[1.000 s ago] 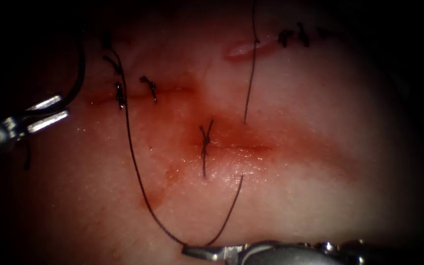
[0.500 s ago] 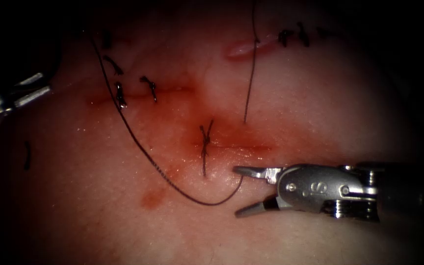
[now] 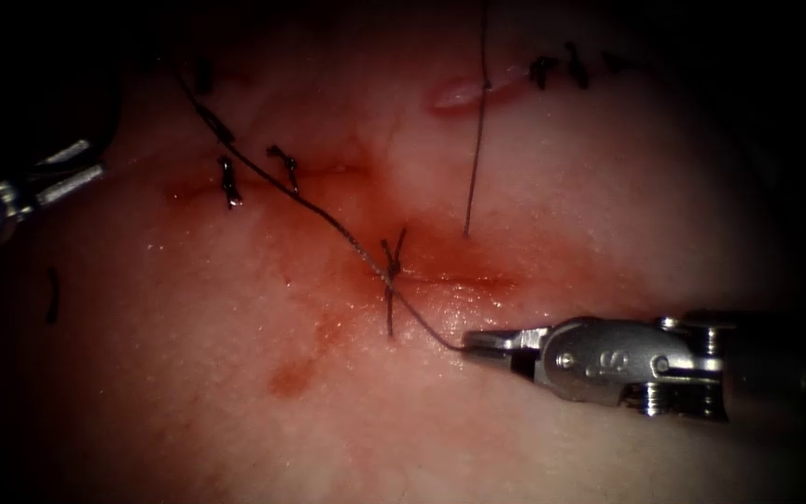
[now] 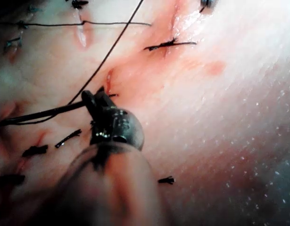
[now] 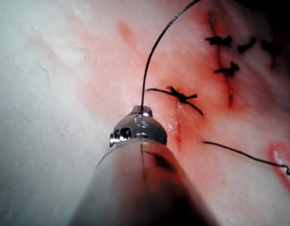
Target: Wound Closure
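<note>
I had my right tool [image 3: 474, 341] clenched on the thread [image 3: 328, 217] just below the cut [image 3: 450, 278], left tool [image 3: 60, 173] grasping the curved needle at the thread's far end so it ran taut over the knotted stitch [image 3: 390, 271].

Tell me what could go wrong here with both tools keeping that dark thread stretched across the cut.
1. The thin dark thread runs taut from the needle in the left arm's silver tool to the right arm's silver tool, whose jaws are shut on it; more pull might snap it.
2. It crosses the tied dark stitch, so rubbing could loosen that knot.
3. The pink tissue where the thread emerges could tear.
</note>
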Action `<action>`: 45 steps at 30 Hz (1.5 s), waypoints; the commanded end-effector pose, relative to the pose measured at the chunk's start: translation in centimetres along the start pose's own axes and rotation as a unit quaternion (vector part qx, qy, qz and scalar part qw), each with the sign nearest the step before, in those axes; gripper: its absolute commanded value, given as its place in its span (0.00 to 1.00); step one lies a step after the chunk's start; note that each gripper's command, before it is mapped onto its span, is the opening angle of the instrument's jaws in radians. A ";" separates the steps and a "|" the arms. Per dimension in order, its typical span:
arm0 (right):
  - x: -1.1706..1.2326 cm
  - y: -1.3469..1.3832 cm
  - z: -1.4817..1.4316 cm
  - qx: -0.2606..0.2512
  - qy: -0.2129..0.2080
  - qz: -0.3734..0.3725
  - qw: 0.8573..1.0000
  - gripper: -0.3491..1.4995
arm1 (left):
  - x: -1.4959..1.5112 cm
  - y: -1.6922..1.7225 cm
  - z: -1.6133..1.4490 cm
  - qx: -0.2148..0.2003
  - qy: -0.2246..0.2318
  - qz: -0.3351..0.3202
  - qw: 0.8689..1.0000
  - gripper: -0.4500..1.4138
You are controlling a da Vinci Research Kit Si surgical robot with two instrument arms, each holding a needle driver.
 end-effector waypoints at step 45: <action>0.11 0.16 0.27 -0.068 0.007 -0.089 0.994 0.00 | -0.23 0.01 0.30 0.008 -0.008 0.078 0.997 0.05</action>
